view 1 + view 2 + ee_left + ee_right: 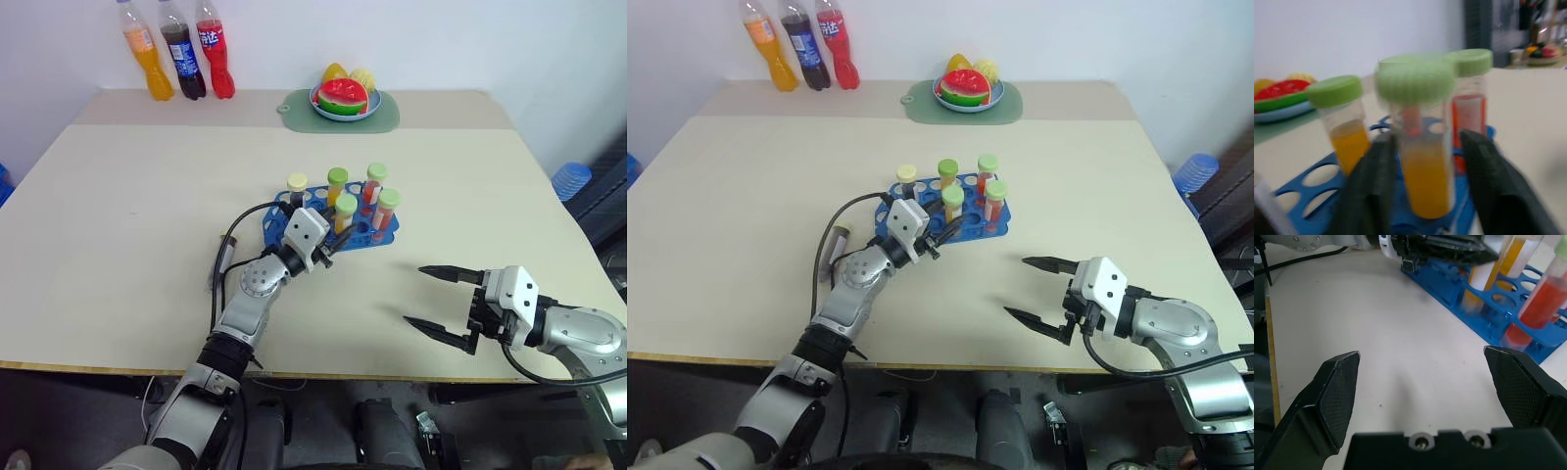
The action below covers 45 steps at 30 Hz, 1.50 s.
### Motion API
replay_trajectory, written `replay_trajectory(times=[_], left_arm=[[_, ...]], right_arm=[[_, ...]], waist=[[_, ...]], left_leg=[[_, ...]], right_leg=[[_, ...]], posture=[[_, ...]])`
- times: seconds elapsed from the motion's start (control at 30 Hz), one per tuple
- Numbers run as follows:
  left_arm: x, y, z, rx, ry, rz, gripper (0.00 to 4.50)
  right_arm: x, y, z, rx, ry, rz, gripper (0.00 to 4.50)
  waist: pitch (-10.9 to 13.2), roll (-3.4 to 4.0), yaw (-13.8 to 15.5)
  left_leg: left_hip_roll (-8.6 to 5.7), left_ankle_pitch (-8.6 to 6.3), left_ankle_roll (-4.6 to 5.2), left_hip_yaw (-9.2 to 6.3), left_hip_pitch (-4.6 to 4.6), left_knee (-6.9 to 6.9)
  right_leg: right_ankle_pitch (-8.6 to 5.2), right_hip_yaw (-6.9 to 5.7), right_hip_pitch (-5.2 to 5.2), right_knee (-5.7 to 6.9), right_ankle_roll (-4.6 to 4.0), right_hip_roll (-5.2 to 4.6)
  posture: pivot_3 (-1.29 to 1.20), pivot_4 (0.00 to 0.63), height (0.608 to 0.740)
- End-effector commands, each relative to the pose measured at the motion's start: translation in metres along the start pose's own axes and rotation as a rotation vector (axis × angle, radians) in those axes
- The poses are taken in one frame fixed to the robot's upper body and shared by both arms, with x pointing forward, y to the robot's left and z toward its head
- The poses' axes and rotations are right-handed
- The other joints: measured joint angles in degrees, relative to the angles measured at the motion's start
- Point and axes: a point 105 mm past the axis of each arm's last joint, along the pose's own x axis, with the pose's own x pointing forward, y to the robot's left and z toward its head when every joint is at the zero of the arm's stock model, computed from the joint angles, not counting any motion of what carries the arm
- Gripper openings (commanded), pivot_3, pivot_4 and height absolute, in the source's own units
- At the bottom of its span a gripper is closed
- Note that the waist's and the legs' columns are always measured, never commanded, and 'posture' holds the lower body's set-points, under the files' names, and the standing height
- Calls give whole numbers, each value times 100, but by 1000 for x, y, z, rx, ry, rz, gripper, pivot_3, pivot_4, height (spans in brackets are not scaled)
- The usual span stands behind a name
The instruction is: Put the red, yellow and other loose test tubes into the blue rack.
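Head views: blue rack near the middle of the tabletop, holding five upright capped tubes; cream-capped tube at the rack's left end; two yellow-orange tubes, one at the far side and one at the near side; two red tubes at the right end; left gripper at the rack's near edge, fingers either side of the near yellow-orange tube; right gripper spread wide, bare, near the tabletop's front edge, well apart from the rack; three soda bottles at the far left corner; green mat with fruit plate at the far edge; pale wall behind; blue stool past the right edge.

Left wrist view: near yellow-orange tube between the two black fingers, gaps visible on both sides, grip loosened; tubes blurred, contact hard to judge.

Right wrist view: fingers parted over bare tabletop; rack's end with a red tube ahead; tube tops cut off.
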Motion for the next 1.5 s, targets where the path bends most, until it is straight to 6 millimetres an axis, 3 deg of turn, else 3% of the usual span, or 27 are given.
replay_trajectory(times=[0.03, 0.17, 0.27, 0.33, 0.4, 0.5, 0.6, 0.67, 0.8, 0.97, 1.17, 1.3, 1.43, 1.5], left_arm=[[1, 12, 29, -10, -90, 44, 4234], [-20, 19, 74, -29, -224, 33, 4413], [-34, 25, 90, -56, -245, 52, 4413], [-54, 52, 96, -124, -215, 182, 4413], [-75, 78, 91, -149, -113, 328, 4413], [-104, 107, 67, -184, 170, 544, 4413], [-130, 102, 46, -344, 464, 543, 4413], [-138, 95, 44, -440, 569, 481, 4413], [-165, 108, 24, -588, 798, 517, 4413], [-176, 115, 11, -583, 929, 552, 4413], [-153, 121, -8, -685, 1006, 584, 4413], [-142, 115, -14, -683, 1065, 540, 2700], [-144, 118, -16, -697, 1088, 544, 816], [-146, 117, -15, -702, 1088, 525, 793]], right_arm=[[2, -2, 6, -17, -31, -9, 4500], [8, -3, 5, 6, -47, -8, 4500], [10, -3, 4, 12, -54, -2, 4500], [14, -4, 4, 16, -63, 9, 4500], [18, -5, 3, 16, -69, 22, 4500], [21, -7, 1, 15, -76, 36, 4500], [27, -9, -1, 14, -85, 53, 4500], [31, -9, -1, 14, -95, 64, 4500], [42, -8, 2, 9, -118, 90, 4500], [46, -7, 4, 5, -126, 96, 4500], [44, -5, 5, 3, -125, 84, 4500], [41, -4, 7, 0, -119, 71, 4500], [39, -5, 6, 0, -112, 54, 4500], [39, -6, 5, 1, -110, 50, 4500]], waist=[[0, 0, -12], [1, 1, -42], [0, 2, -22], [0, 2, -35], [0, 2, -53], [1, 1, -53], [3, -2, -52], [5, -3, -44], [2, 1, -100], [4, -2, -160], [3, -3, -87], [3, -1, -127], [1, 1, -139], [1, 1, -143]], left_leg=[[0, 0, 0, -1, 0, 0], [5, 0, 0, -1, 1, -2], [7, 0, 0, -4, 1, -2], [6, 0, 0, -3, 1, 1], [7, -1, 0, -6, 2, 0], [10, -1, 1, -8, 3, 0], [7, -2, 2, -10, 1, 2], [7, -2, 2, -11, 1, 2], [6, -1, 0, -16, 2, 3], [8, 1, -5, -22, 2, -4], [0, 3, -18, -22, 0, -1], [-1, 2, -22, -19, 0, -4], [-1, 3, -24, -19, 1, -6], [-1, 3, -23, -19, 1, -6]], right_leg=[[0, 0, -1, 1, 0, 0], [0, 1, -4, 2, 0, 3], [0, 1, -3, 3, 0, 2], [0, 1, -1, 3, 0, 2], [0, 1, -2, 5, 0, 3], [0, 0, -3, 7, -1, 8], [-1, 1, -3, 7, 0, 7], [-1, -5, -2, 9, 1, 7], [-1, -12, -3, 13, 1, 8], [-2, -9, -12, 17, 0, 8], [-1, -9, -8, 14, 0, 0], [-1, -8, -11, 14, 1, 0], [-1, -7, -11, 15, 1, 0], [-1, -7, -11, 16, 1, 0]], posture=[[0, 150, 740], [0, 150, 740], [0, 150, 740], [0, 150, 740], [0, 150, 740], [0, 150, 740], [0, 150, 740], [0, 150, 740], [0, 150, 740], [0, 150, 740], [0, 150, 740], [0, 150, 740], [0, 150, 740], [0, 150, 740]])
